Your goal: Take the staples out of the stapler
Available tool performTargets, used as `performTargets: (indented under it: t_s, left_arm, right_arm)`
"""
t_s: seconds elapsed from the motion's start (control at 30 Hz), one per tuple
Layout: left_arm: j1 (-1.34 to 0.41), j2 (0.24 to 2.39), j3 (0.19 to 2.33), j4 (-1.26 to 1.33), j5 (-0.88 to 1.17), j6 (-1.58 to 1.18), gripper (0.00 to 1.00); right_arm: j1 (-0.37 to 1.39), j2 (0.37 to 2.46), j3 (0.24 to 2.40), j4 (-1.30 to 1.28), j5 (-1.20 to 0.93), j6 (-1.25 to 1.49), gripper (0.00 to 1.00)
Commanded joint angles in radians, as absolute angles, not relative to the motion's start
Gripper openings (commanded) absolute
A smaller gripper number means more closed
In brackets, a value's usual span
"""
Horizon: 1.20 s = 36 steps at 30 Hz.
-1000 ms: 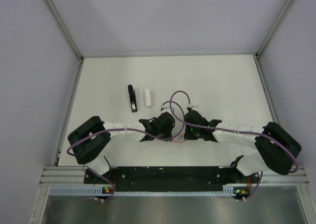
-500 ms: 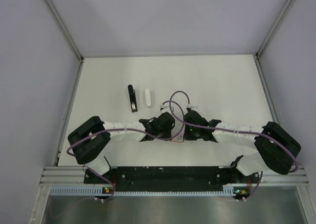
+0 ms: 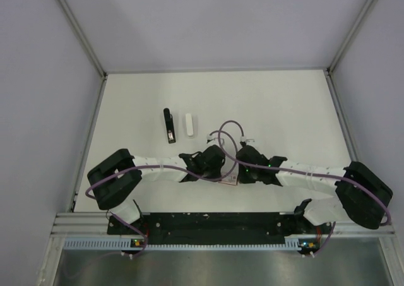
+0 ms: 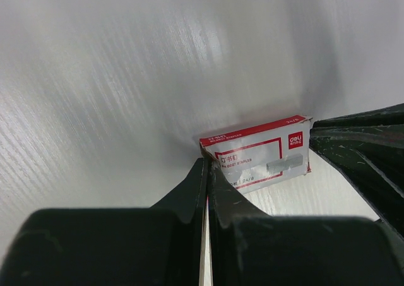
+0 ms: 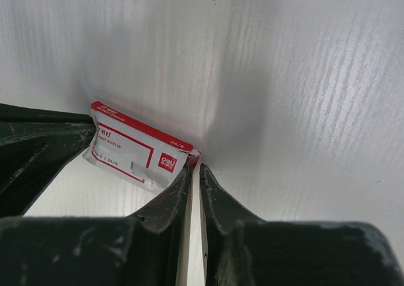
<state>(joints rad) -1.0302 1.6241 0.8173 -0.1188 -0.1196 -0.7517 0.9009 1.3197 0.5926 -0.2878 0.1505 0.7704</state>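
I hold left gripper point(image 4: 207, 165) and right gripper point(image 5: 195, 169) clenched at opposite corners of the red-and-white box point(image 4: 259, 153); the stapler point(image 3: 168, 126) lies upper left of both, lengthwise up-frame, nearer the left gripper.

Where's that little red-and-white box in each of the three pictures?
Top external: box low centre, mostly hidden.
Left wrist: box right of centre, at the left gripper tips.
Right wrist: box left of centre, at the right gripper tips.
Shared landmark: the white table.
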Motion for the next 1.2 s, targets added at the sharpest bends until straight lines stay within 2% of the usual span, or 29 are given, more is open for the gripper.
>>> performTargets:
  t_s: [0.0,0.13,0.37,0.43,0.63,0.87,0.97,1.13,1.17]
  left_arm:
    - [-1.04,1.608,0.813,-0.066,-0.098,-0.769,0.0]
    - [-1.042,1.603,0.805,-0.069,-0.101,-0.769,0.0]
    - [-1.042,1.568,0.798,-0.087,-0.13,-0.769,0.0]
    - [-1.04,1.552,0.799,-0.106,-0.149,-0.764,0.03]
    - [-1.039,1.482,0.813,-0.199,-0.242,-0.744,0.27]
    - [-1.04,1.361,0.847,-0.325,-0.383,-0.703,0.52]
    - [-1.039,1.31,0.865,-0.373,-0.442,-0.683,0.63]
    - [-1.039,1.23,0.893,-0.422,-0.514,-0.641,0.79]
    - [-1.04,1.207,0.897,-0.428,-0.526,-0.632,0.98]
  right_arm:
    - [0.914,1.24,0.548,-0.267,0.175,0.798,0.14]
    - [0.891,1.166,0.503,-0.27,0.175,0.815,0.23]
    - [0.861,1.12,0.508,-0.314,0.179,0.787,0.32]
    - [0.854,1.114,0.512,-0.322,0.181,0.776,0.34]
    - [0.844,1.078,0.566,-0.353,0.224,0.689,0.37]
    - [0.821,0.983,0.653,-0.385,0.308,0.563,0.66]
    - [0.815,0.985,0.707,-0.408,0.334,0.499,0.75]
    - [0.815,1.022,0.794,-0.462,0.396,0.463,0.81]
    - [0.816,1.028,0.807,-0.474,0.406,0.456,0.82]
